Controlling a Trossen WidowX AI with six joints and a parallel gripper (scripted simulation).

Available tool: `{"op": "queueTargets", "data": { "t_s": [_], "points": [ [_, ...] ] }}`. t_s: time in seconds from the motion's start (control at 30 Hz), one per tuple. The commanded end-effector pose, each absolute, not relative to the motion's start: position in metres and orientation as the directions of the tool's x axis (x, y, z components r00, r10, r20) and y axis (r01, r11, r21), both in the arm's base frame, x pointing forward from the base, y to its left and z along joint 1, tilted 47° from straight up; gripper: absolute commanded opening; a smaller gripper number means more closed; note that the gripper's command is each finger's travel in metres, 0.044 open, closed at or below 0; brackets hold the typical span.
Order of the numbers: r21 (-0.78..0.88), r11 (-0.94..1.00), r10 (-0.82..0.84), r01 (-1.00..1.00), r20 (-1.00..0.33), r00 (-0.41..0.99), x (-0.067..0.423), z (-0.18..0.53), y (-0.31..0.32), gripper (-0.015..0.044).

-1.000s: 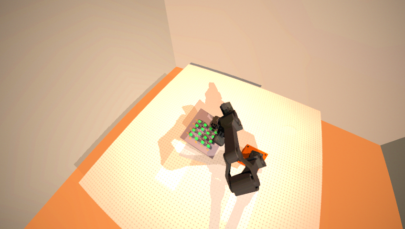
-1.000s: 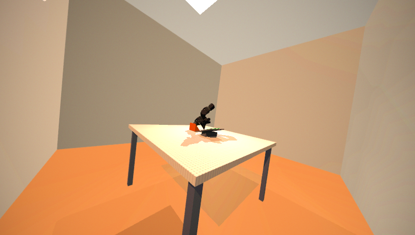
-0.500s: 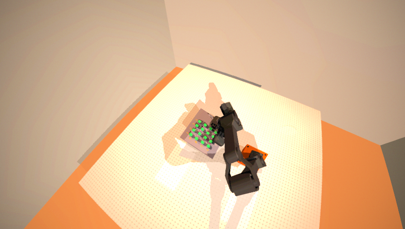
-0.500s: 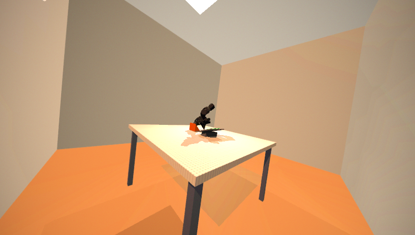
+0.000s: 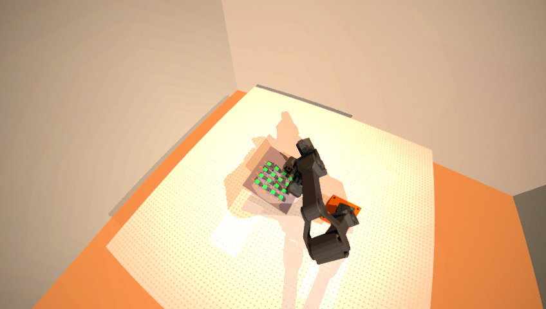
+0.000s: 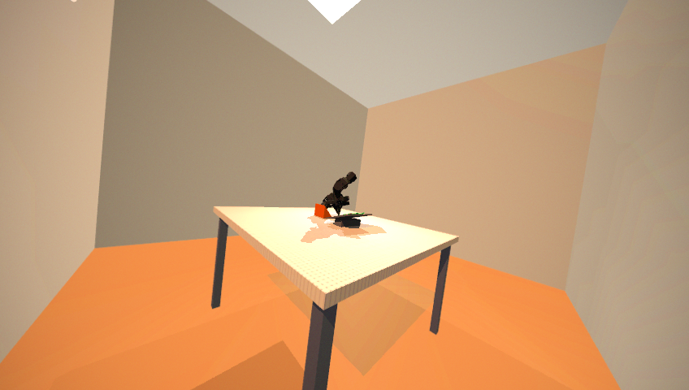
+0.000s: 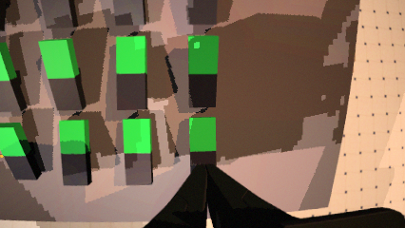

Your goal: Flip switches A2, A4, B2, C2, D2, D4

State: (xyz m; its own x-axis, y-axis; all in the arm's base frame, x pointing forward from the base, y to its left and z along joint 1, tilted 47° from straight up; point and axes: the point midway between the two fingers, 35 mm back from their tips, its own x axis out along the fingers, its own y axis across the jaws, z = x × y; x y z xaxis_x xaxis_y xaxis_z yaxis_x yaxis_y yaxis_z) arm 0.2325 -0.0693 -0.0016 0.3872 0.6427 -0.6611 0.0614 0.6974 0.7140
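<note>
The switch panel (image 5: 249, 184) (image 6: 358, 214) (image 7: 285, 95) lies on the table in front of the arm, with rows of rocker switches, each with a green end and a dark end. My gripper (image 7: 204, 172) (image 5: 293, 179) is shut and empty, its fingertips together. In the wrist view the tips sit at the dark near end of the rightmost switch (image 7: 202, 135) in the nearest row. The switch behind it (image 7: 203, 54) and three more columns to the left show in that view. The printed labels are out of the wrist view. I cannot tell if the tips touch the switch.
The arm's base stands on an orange plate (image 5: 337, 203) (image 6: 319, 210) just behind the panel. The dotted table top (image 5: 383, 172) (image 6: 338, 261) extends on all sides, with an orange floor below.
</note>
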Motion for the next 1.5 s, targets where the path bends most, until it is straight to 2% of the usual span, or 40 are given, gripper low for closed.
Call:
{"op": "queueTargets", "data": {
  "t_s": [0.0, 0.87, 1.2, 1.47],
  "points": [
    [0.718, 0.693, 0.644, 0.064, -0.657, 0.392, 0.233, -0.002, -0.069, 0.0],
    [0.718, 0.693, 0.644, 0.063, -0.657, 0.392, 0.235, -0.004, -0.066, 0.0],
    [0.716, 0.695, 0.651, 0.065, -0.665, 0.366, 0.211, 0.039, -0.11, 0.0],
    [0.718, 0.693, 0.653, 0.063, -0.662, 0.368, 0.277, 0.095, -0.1, 0.0]
  ]
}}
